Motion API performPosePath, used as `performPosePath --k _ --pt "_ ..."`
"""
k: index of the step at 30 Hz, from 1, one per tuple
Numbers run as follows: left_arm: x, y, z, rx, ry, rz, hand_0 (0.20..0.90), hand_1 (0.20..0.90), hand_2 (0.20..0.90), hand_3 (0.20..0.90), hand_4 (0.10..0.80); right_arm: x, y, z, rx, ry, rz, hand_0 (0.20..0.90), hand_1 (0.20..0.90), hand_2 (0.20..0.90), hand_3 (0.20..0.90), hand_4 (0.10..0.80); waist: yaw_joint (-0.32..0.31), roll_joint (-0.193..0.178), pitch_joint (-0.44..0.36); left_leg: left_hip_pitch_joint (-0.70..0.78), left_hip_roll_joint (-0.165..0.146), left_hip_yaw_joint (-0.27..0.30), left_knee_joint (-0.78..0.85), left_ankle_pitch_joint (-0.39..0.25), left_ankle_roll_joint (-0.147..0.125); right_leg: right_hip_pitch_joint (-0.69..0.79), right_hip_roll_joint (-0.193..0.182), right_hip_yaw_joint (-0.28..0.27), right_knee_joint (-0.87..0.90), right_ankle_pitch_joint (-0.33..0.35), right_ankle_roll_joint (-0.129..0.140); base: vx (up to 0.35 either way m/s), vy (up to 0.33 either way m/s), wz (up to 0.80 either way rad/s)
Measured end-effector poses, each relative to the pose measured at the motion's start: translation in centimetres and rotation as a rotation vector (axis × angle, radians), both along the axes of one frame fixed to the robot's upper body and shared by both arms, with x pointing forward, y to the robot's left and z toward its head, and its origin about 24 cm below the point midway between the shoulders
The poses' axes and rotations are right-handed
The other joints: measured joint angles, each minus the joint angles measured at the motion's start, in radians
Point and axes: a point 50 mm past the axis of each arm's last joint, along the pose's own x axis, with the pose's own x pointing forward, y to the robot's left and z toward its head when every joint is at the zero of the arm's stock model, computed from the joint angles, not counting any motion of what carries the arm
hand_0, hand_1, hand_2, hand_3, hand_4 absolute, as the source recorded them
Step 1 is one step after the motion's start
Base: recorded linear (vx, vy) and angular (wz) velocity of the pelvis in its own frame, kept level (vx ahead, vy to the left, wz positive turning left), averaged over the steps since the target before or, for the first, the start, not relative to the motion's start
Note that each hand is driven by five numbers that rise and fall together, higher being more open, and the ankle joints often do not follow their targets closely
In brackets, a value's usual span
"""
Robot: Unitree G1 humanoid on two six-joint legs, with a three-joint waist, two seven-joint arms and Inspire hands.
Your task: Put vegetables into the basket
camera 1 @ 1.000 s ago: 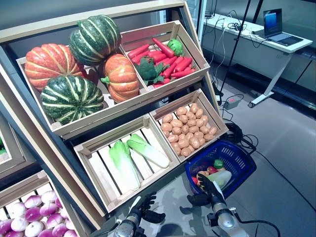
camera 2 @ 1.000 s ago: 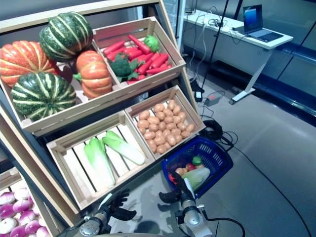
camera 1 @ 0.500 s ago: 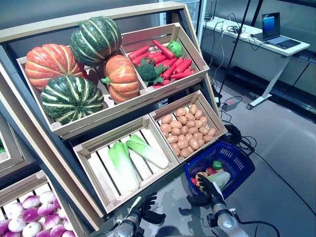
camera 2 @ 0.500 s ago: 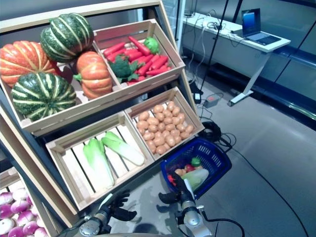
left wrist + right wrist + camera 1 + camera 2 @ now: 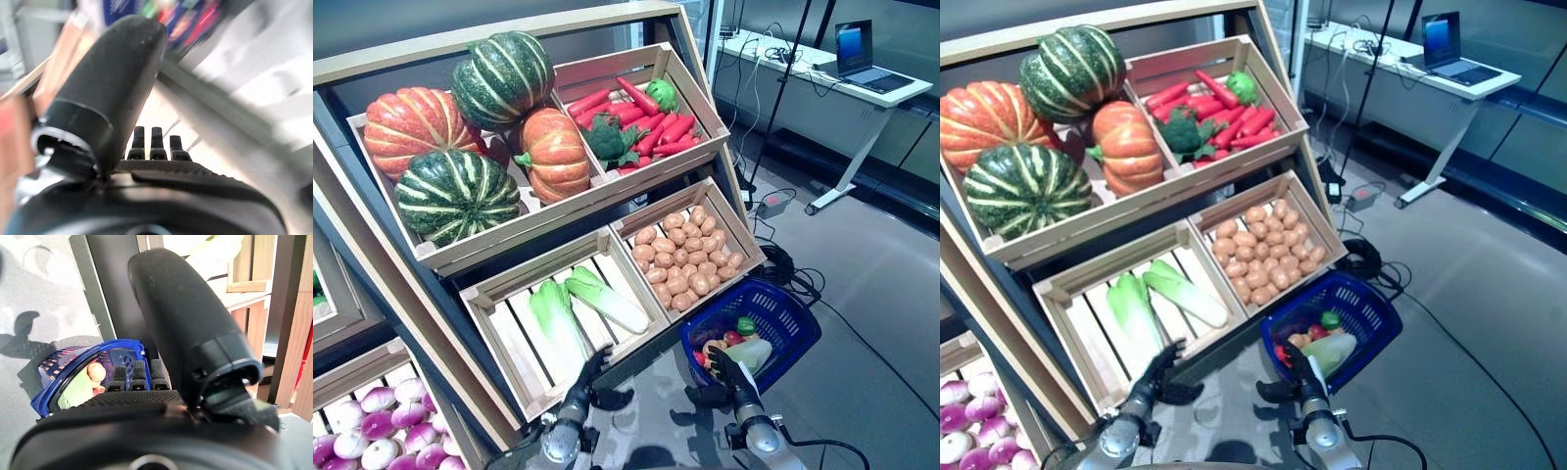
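Note:
The blue plastic basket stands on the floor at the right foot of the wooden stand. In it lie a pale green cabbage, a small green vegetable, a red one and a tan potato-like one. My right hand is open, fingers straight, just at the basket's near rim; the rim shows past its fingers in the right wrist view. My left hand is open and empty, raised near the front edge of the crate with the long green cabbages.
The tall wooden stand with sloping crates fills the left and middle. A white desk with a laptop stands at the back right. Cables and a black coil lie on the grey floor behind the basket.
My left hand has risen from low beside the right hand up towards the front of the cabbage crate. The right hand stays at the basket's rim.

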Motion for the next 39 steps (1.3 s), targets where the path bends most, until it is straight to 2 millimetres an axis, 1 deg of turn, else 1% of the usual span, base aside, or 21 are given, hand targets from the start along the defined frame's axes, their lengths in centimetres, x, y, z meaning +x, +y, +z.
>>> performPosePath --k 1,3,7,11,12,13,15,16,17,18,19,20,23,25,26,28,30,35,36,37,39 --pt "0.6 0.4 0.7 -0.001 -0.052 0.056 0.9 0.9 0.9 0.9 0.8 -0.1 0.0 0.1 0.004 -0.002 -0.006 0.9 0.9 0.9 0.9 0.8 -0.001 0.003 0.002 0.0 0.0 0.0 0.0 0.0 0.0 0.0 0.0 0.0 0.0 0.0 0.0 0.101 -0.001 0.01" --pt "1.1 1.1 1.3 0.003 -0.099 0.126 0.9 0.9 0.9 0.9 0.8 -0.3 -0.2 0.0 0.005 0.002 -0.015 0.9 0.9 0.9 0.9 0.8 0.0 0.005 0.003 0.0 0.0 -0.001 0.0 0.0 0.0 0.001 0.0 -0.001 0.0 0.0 0.0 0.116 -0.01 0.01" --pt "1.3 2.6 2.0 0.029 -0.152 0.281 0.9 0.9 0.9 0.9 0.8 -0.3 -0.8 0.1 0.01 -0.002 -0.058 0.9 0.9 0.9 0.9 0.8 0.0 0.0 0.013 0.001 0.0 -0.002 0.0 0.0 0.0 0.002 0.0 -0.002 0.0 0.0 0.0 0.078 0.001 0.01" --pt "1.9 3.0 3.1 0.038 -0.222 0.362 0.9 0.9 0.9 0.9 0.8 0.5 -0.9 1.3 0.032 -0.065 -0.066 0.9 0.9 0.9 0.9 0.8 0.0 -0.005 0.043 -0.012 0.0 -0.002 0.0 0.005 0.001 -0.019 -0.001 0.002 0.007 0.0 0.0 -0.13 0.047 -0.01" --pt "2.5 2.9 3.6 0.042 -0.254 0.388 0.9 0.9 0.9 0.9 0.8 1.2 -0.8 1.8 0.035 -0.096 -0.058 0.9 0.9 0.9 0.9 0.8 0.0 -0.004 0.053 -0.037 0.0 -0.002 0.009 0.008 0.002 -0.049 -0.003 0.004 0.021 0.0 -0.002 -0.347 0.091 -0.04" --pt "3.9 2.7 4.7 0.042 -0.311 0.422 0.9 0.9 0.9 0.9 0.8 2.6 -0.8 2.6 0.026 -0.14 -0.046 0.9 0.9 0.9 0.9 0.8 0.001 -0.002 0.078 -0.097 0.001 -0.005 0.052 0.007 0.004 -0.112 -0.014 0.007 0.07 -0.006 -0.009 -0.411 0.129 0.02" --pt "7.5 2.0 7.6 0.025 -0.44 0.446 0.9 0.9 0.9 0.9 0.8 5.8 -1.2 4.6 0.019 -0.231 -0.041 0.9 0.9 0.9 0.9 0.8 -0.002 0.007 0.163 -0.189 0.001 -0.025 0.106 0.01 0.014 -0.197 -0.026 0.014 0.131 -0.007 -0.016 -0.26 0.1 0.08" --pt "8.5 1.8 8.4 0.016 -0.472 0.457 0.9 0.9 0.9 0.9 0.8 6.9 -1.3 5.3 0.012 -0.258 -0.04 0.9 0.9 0.9 0.9 0.8 -0.002 0.008 0.191 -0.209 0.001 -0.027 0.125 0.009 0.015 -0.219 -0.031 0.018 0.154 -0.009 -0.019 -0.185 0.069 -0.06" --pt "9.8 1.7 9.7 0.0 -0.514 0.483 0.9 0.9 0.9 0.9 0.8 8.2 -1.3 6.3 0.015 -0.299 -0.046 0.9 0.9 0.9 0.9 0.8 0.0 0.006 0.229 -0.232 0.0 -0.025 0.148 0.007 0.02 -0.257 -0.038 0.036 0.19 -0.012 -0.023 -0.158 0.068 -0.19" --pt "10.8 1.7 10.8 -0.008 -0.552 0.514 0.9 0.9 0.9 0.9 0.8 9.5 -1.0 7.4 0.022 -0.341 -0.051 0.9 0.9 0.9 0.9 0.8 -0.002 0.001 0.265 -0.255 -0.001 -0.024 0.173 0.002 0.026 -0.294 -0.049 0.043 0.235 -0.023 -0.027 -0.121 0.052 -0.19" --pt "11.3 1.7 11.3 -0.008 -0.568 0.523 0.9 0.9 0.9 0.9 0.8 9.9 -1.0 7.8 0.021 -0.357 -0.052 0.9 0.9 0.9 0.9 0.8 -0.004 -0.001 0.279 -0.27 -0.002 -0.025 0.188 0.001 0.028 -0.312 -0.053 0.045 0.254 -0.026 -0.028 -0.133 0.061 -0.15" --pt "11.9 1.5 12.1 -0.014 -0.593 0.533 0.9 0.9 0.9 0.9 0.8 10.6 -1.0 8.5 0.017 -0.384 -0.052 0.9 0.9 0.9 0.9 0.8 -0.004 -0.006 0.305 -0.291 -0.003 -0.022 0.205 -0.002 0.031 -0.347 -0.061 0.058 0.292 -0.039 -0.039 -0.148 0.07 -0.11" --pt "13.1 1.8 13.5 -0.049 -0.612 0.591 0.9 0.9 0.9 0.9 0.8 11.6 -0.9 9.5 0.018 -0.417 -0.047 0.9 0.9 0.9 0.9 0.8 -0.008 -0.024 0.344 -0.389 -0.002 -0.024 0.314 -0.035 0.032 -0.466 -0.086 0.09 0.431 -0.085 -0.049 -0.138 0.062 -0.05" --pt "13.6 2.0 14.2 -0.069 -0.618 0.621 0.9 0.9 0.9 0.9 0.8 11.8 -0.9 9.8 0.012 -0.428 -0.041 0.9 0.9 0.9 0.9 0.8 -0.008 -0.029 0.358 -0.441 0.0 -0.029 0.362 -0.044 0.037 -0.521 -0.096 0.099 0.486 -0.097 -0.052 -0.131 0.058 0.0" --pt "14.3 2.2 15.3 -0.092 -0.633 0.646 0.9 0.9 0.9 0.9 0.8 12.3 -1.1 10.3 0.001 -0.444 -0.031 0.9 0.9 0.9 0.9 0.8 -0.008 -0.035 0.382 -0.491 0.002 -0.032 0.406 -0.051 0.037 -0.578 -0.101 0.114 0.536 -0.108 -0.061 -0.121 0.062 -0.02" --pt "15.0 2.5 16.1 -0.119 -0.633 0.676 0.9 0.9 0.9 0.9 0.8 12.8 -1.1 10.8 -0.015 -0.458 -0.021 0.9 0.9 0.9 0.9 0.8 -0.012 -0.039 0.389 -0.556 0.006 -0.035 0.458 -0.064 0.041 -0.645 -0.11 0.123 0.586 -0.119 -0.07 -0.103 0.069 -0.02" --pt "15.6 2.7 16.9 -0.155 -0.623 0.702 0.9 0.9 0.9 0.9 0.8 13.3 -1.1 11.3 -0.026 -0.47 -0.032 0.9 0.9 0.9 0.9 0.8 -0.021 -0.043 0.402 -0.605 0.009 -0.052 0.509 -0.079 0.041 -0.69 -0.114 0.139 0.635 -0.133 -0.073 -0.064 0.063 0.04" --pt "16.0 3.6 17.2 -0.23 -0.585 0.774 0.9 0.9 0.9 0.9 0.8 14.3 -1.3 12.5 -0.016 -0.492 -0.051 0.9 0.9 0.9 0.9 0.8 -0.028 -0.045 0.403 -0.668 0.026 -0.061 0.599 -0.111 0.039 -0.758 -0.112 0.156 0.711 -0.154 -0.082 -0.007 0.063 -0.09" --pt "16.5 3.8 17.8 -0.256 -0.588 0.8 0.9 0.9 0.9 0.9 0.8 14.5 -1.6 13.0 -0.027 -0.511 -0.046 0.9 0.9 0.9 0.9 0.8 -0.031 -0.046 0.403 -0.694 0.031 -0.066 0.628 -0.119 0.038 -0.786 -0.116 0.169 0.741 -0.164 -0.083 0.036 0.07 -0.04" --pt "16.7 3.9 18.2 -0.266 -0.591 0.811 0.9 0.9 0.9 0.9 0.8 14.7 -1.7 13.3 -0.032 -0.519 -0.043 0.9 0.9 0.9 0.9 0.8 -0.029 -0.046 0.403 -0.709 0.032 -0.067 0.645 -0.125 0.038 -0.8 -0.117 0.17 0.755 -0.169 -0.085 -0.013 0.053 -0.02" --pt "17.3 4.4 19.7 -0.301 -0.619 0.835 0.9 0.9 0.9 0.9 0.8 15.3 -1.9 14.3 -0.041 -0.543 -0.042 0.9 0.9 0.9 0.9 0.8 -0.034 -0.048 0.404 -0.762 0.042 -0.077 0.687 -0.132 0.035 -0.851 -0.115 0.172 0.794 -0.177 -0.095 -0.007 0.041 -0.02"
